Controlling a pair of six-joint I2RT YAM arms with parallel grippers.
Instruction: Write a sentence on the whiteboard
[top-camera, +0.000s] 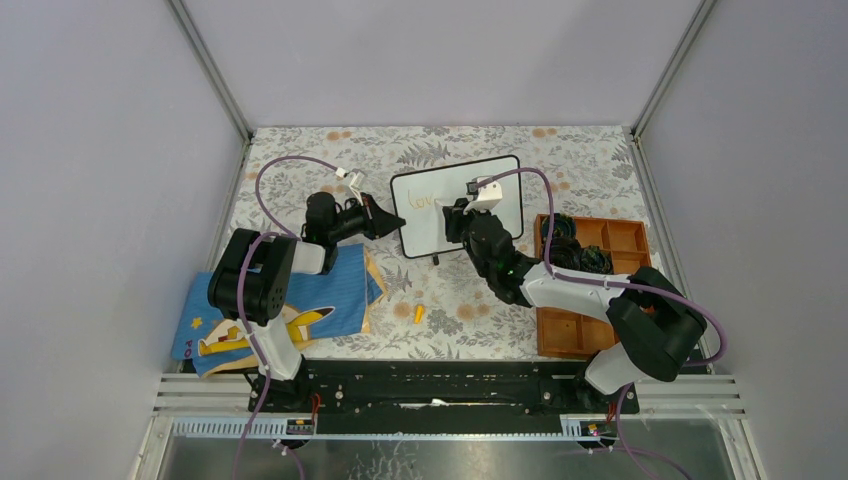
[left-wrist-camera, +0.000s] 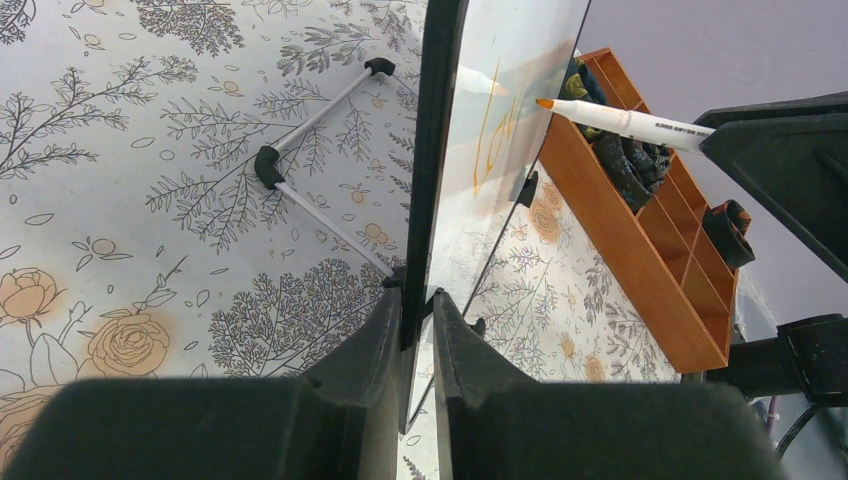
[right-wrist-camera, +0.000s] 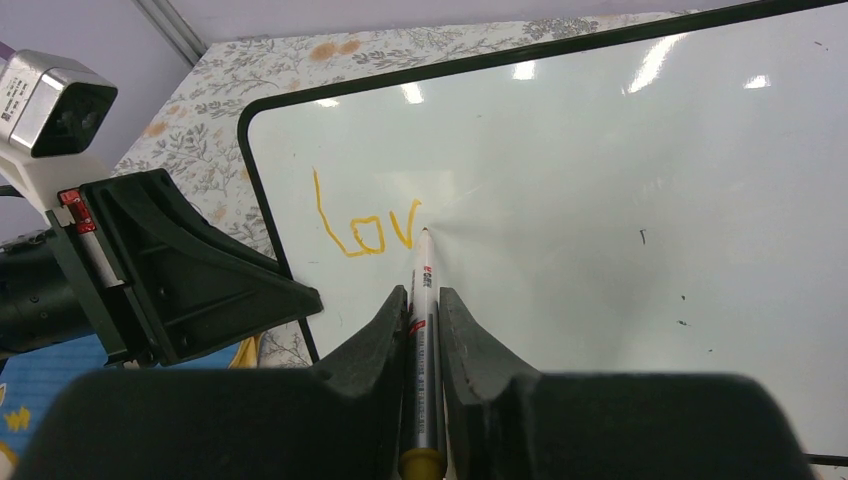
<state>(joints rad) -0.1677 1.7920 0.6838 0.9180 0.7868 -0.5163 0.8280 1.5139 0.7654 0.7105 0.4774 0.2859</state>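
My whiteboard, white with a thin black frame, stands at 12 o'clock on the desk; the sentence reads an orange "Lov" at its 10 o'clock. My left pincer clamps its edge, and my right pincer holds the marker.

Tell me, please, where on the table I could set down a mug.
Bare table lies between the cloth and the tray, apart from a small orange cap. A strip behind the whiteboard, toward the back wall, is also free. The whiteboard itself is crowded: the left tool grips its edge, the right tool holds a marker to it.
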